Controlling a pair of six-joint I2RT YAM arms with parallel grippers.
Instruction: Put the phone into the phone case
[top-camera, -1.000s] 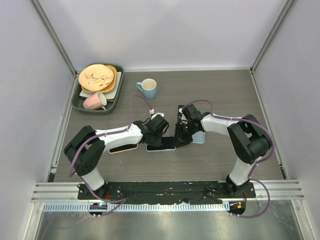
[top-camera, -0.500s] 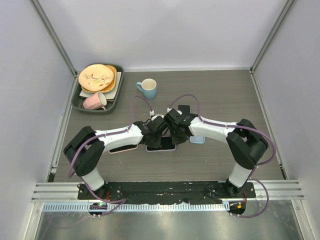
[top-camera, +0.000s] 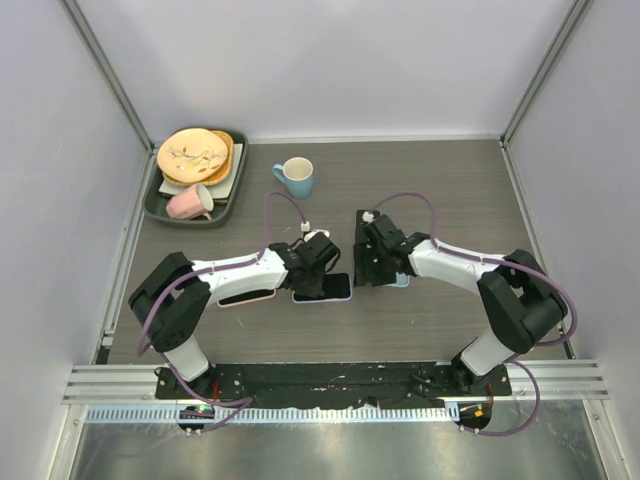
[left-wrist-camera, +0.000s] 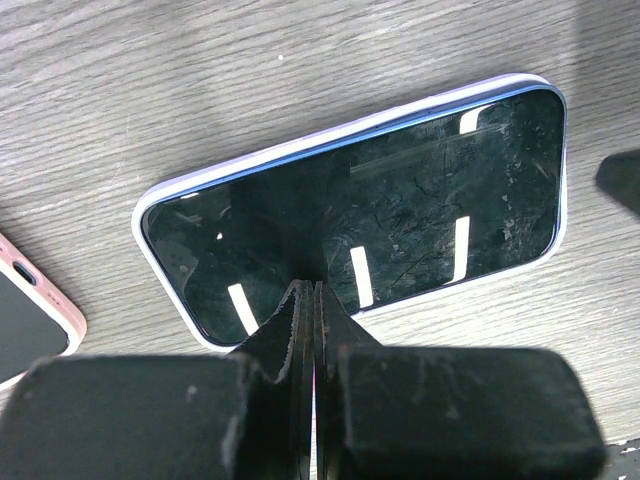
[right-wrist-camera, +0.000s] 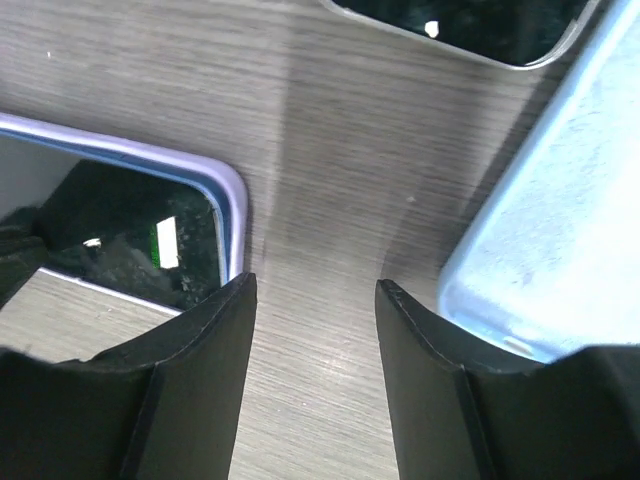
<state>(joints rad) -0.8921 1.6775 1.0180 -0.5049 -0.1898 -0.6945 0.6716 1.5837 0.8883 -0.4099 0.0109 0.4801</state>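
The phone (top-camera: 325, 290) lies flat, dark screen up, inside a pale lavender phone case whose rim (left-wrist-camera: 300, 150) frames it on all sides. My left gripper (left-wrist-camera: 315, 290) is shut, its joined tips resting on the screen near the phone's long near edge (top-camera: 318, 268). My right gripper (top-camera: 368, 268) is open just right of the phone. In the right wrist view its jaws (right-wrist-camera: 315, 290) straddle bare table, with the cased phone's corner (right-wrist-camera: 130, 235) to the left.
A light blue case (right-wrist-camera: 560, 200) lies right of the right gripper (top-camera: 399, 278), another dark phone (right-wrist-camera: 480, 25) beyond. A pink-cased phone (top-camera: 245, 296) sits under the left arm. A blue cup (top-camera: 296, 176) stands at the back middle, a pink mug (top-camera: 188, 203) and tray of plates (top-camera: 150, 200) back left.
The right gripper drew back to the right off the phone and opened. The left gripper stayed shut on the screen.
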